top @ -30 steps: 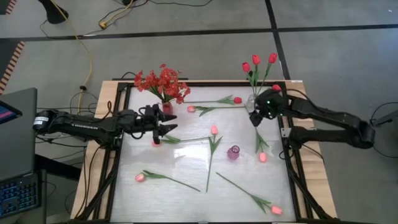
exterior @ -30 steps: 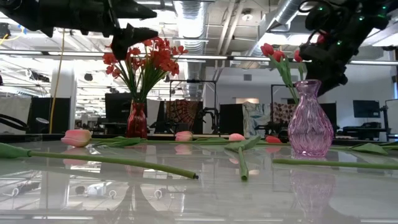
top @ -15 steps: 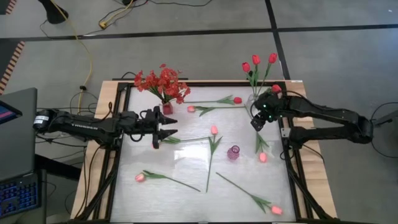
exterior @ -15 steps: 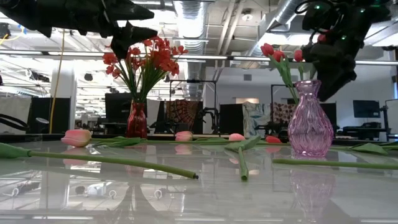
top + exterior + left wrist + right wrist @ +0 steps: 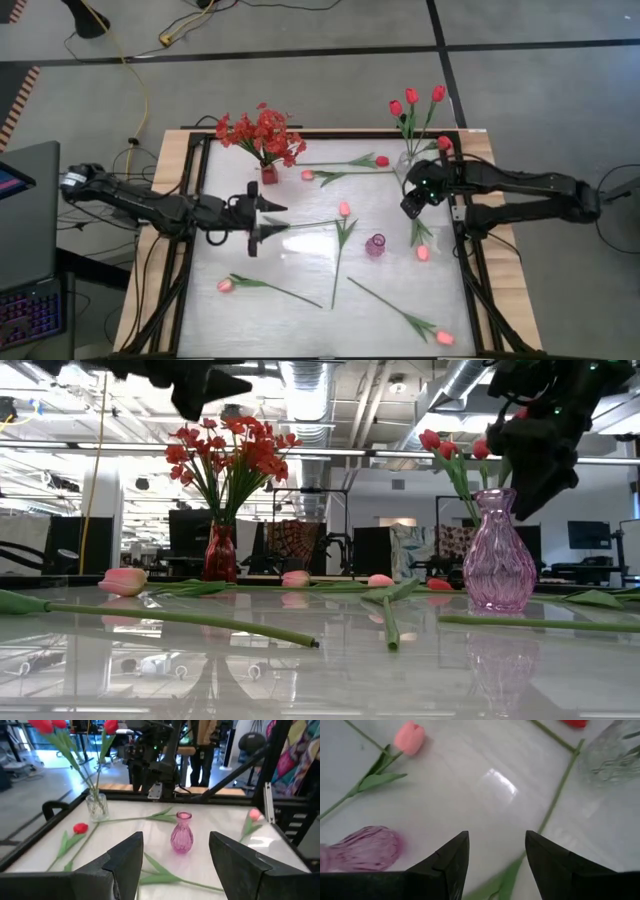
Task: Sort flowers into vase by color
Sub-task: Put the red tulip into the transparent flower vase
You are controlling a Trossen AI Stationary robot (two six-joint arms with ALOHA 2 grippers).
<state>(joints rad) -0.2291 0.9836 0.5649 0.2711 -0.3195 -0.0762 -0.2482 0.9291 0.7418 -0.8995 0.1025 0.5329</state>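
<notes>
So, quick update:
left gripper (image 5: pixel 258 224): pulled back from the red vase (image 5: pixel 269 174), fingers apart, nothing held
right gripper (image 5: pixel 409 206): drifted toward the pink vase (image 5: pixel 375 245), also empty, fingers spread
task: loose tulips on the surface (image 5: pixel 300 265) still waiting, next pick probably coming

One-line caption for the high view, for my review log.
Both open grippers, left and right, hover over loose tulips; red sprays and red tulips already stand in vases.

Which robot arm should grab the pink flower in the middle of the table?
Probably the left. Its open, empty claw hangs over the blossom end of the neighbouring pink tulip. The right claw, also open, is farther off, by the clear vase.
</notes>
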